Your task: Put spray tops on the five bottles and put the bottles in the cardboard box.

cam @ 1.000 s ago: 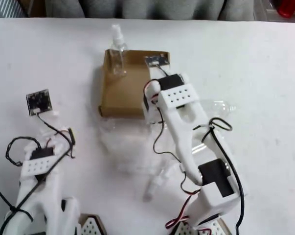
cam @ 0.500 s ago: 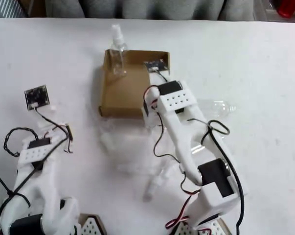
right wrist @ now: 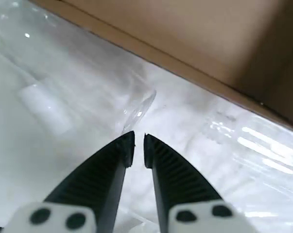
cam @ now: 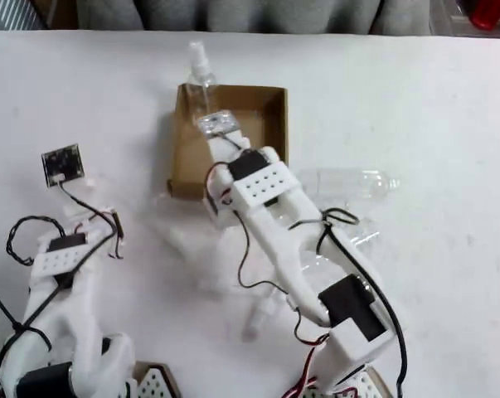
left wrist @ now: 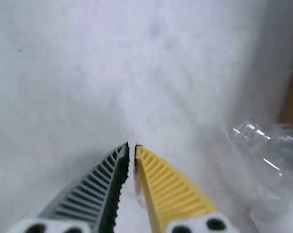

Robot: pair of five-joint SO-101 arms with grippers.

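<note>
Right fingers (right wrist: 107, 170) closed and empty, above clear bottles (right wrist: 78, 73) lying at the cardboard box's (cam: 262, 133) near edge, left fingers (left wrist: 161, 184) closed over bare desk (left wrist: 63, 73), spray-topped bottle (cam: 200, 79) stood at the box's far-left corner.

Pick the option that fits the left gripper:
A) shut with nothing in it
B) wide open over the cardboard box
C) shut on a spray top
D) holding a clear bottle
A: in the left wrist view the left gripper is closed tip to tip over the bare white table with nothing in it, and the clear bottle lies off to one side, untouched.
</note>
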